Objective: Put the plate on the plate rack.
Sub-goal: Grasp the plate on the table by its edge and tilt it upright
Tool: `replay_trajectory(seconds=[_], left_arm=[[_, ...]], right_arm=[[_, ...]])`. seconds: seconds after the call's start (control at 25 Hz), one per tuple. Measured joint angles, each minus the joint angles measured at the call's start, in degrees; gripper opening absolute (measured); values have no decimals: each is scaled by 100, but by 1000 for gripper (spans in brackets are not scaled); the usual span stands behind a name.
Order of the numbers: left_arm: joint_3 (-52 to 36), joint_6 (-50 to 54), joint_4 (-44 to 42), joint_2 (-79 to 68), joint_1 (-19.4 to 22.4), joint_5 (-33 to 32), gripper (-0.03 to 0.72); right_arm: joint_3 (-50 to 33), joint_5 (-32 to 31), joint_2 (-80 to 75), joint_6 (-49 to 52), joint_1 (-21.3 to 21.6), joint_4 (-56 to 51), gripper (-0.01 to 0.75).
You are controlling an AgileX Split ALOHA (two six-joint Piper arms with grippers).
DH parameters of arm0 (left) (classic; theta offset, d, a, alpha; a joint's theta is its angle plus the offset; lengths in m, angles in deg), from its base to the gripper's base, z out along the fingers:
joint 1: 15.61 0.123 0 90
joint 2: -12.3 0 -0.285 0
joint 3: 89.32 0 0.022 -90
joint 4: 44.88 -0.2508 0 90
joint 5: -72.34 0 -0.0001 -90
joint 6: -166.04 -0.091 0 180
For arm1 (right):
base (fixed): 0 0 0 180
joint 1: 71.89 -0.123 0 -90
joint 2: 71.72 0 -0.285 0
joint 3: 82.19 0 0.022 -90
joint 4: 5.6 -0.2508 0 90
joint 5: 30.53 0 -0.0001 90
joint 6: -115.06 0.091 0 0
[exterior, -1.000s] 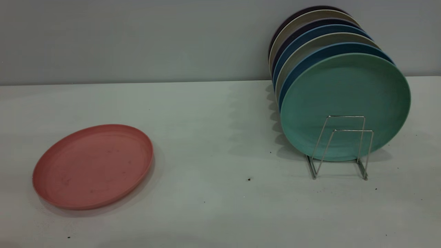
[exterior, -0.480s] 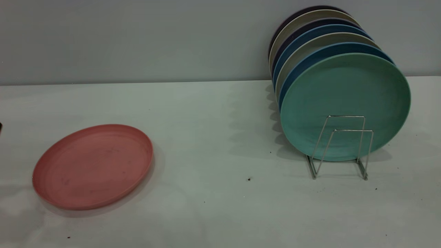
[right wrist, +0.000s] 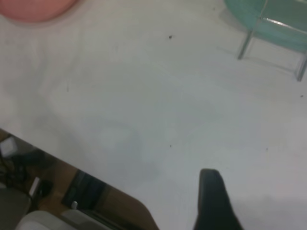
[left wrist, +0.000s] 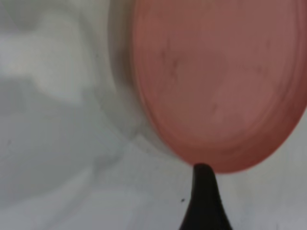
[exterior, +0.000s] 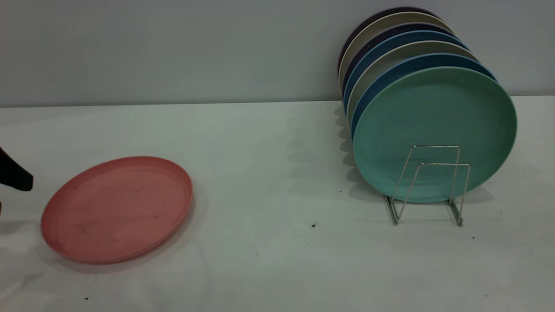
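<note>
White tabletop [exterior: 277,260], grey wall behind. Salmon-pink plate [exterior: 117,210] lies flat just ahead of the left gripper [exterior: 15,177], not touching; jaw state can't tell. Looks light, stiff, slick: pinch the raised rim. Plate rack [exterior: 427,186] well apart, front slots free. Right gripper [right wrist: 216,201] hangs high over table edge, idle.

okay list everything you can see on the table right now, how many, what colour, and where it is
plate: one, salmon pink, lying flat on the table at the exterior view's left
plate rack: one, silver wire, at the right, front loops bare
mint-green plate: one, upright, frontmost in the rack
plates behind it: about six, blue, beige and dark, upright in a row
table: one, white
left gripper: black, at the left edge beside the pink plate, not touching it
right gripper: one black finger visible, over the table's near edge
</note>
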Motion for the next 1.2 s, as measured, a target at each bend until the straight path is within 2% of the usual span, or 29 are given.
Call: replay_trajectory(seconds=[0.32,0.6,1.2], left_arm=[[34,-222,897,-619,0,414,565],[39,-1197,1967,-1328,0,180,565],[45,-1466,2348,-1558,0,286,565]], right_arm=[[0,25,-86,-30,0,-17,494],[0,60,-86,-30,0,-22,494],[0,102,-86,-37,0,-22,494]])
